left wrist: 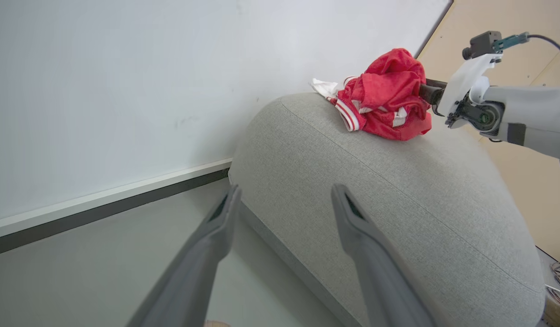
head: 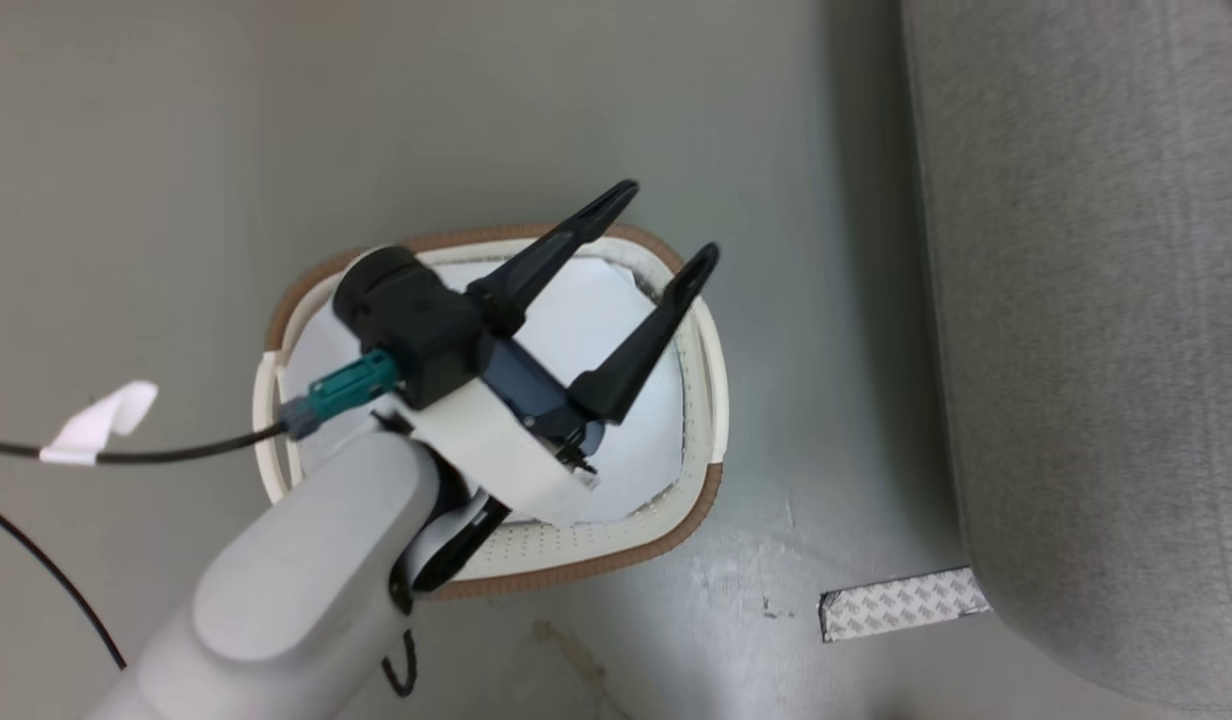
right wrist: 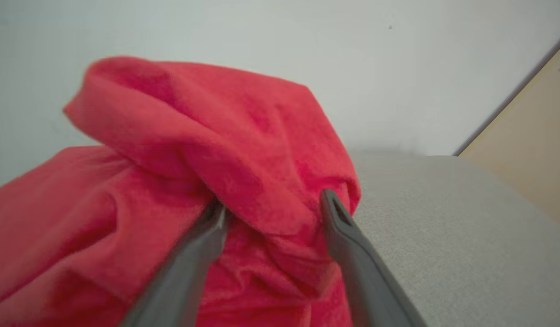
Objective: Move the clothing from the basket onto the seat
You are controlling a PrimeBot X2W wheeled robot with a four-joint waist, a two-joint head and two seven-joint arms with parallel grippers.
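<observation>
Left gripper (head: 668, 220) sits closest to the head camera, hanging over the basket (head: 576, 545) with its two dark fingers spread wide and nothing between them. A black cable (head: 166, 452) with a white tag (head: 101, 425) runs to its wrist from the left.

Basket: stands on the grey floor (head: 156, 200), brown rim up, with its pale white bottom visible beneath the gripper. A patterned strip of tape (head: 901, 603) lies on the floor near the basket, touching the lower corner of the seat (head: 1096, 350).

Seat: large grey cushion along the right edge of the head view, apart from the basket.

Clothing (left wrist: 389, 102): a crumpled red bundle with white stripes and trim rests on top of the seat, toward its far end by the white wall (left wrist: 125, 91). A scrap of white fabric shows at the bundle's wall side.

Right gripper (right wrist: 273, 202): at the bundle, on the side away from the wall. Its fingers stand apart, as wide as the left pair. A loose fold of the red fabric bulges between them and touches both fingers. The fingers do not squeeze the fold, and the bundle's weight rests on the cushion.

A dark baseboard (left wrist: 107, 204) runs along the foot of the wall, behind the seat.
</observation>
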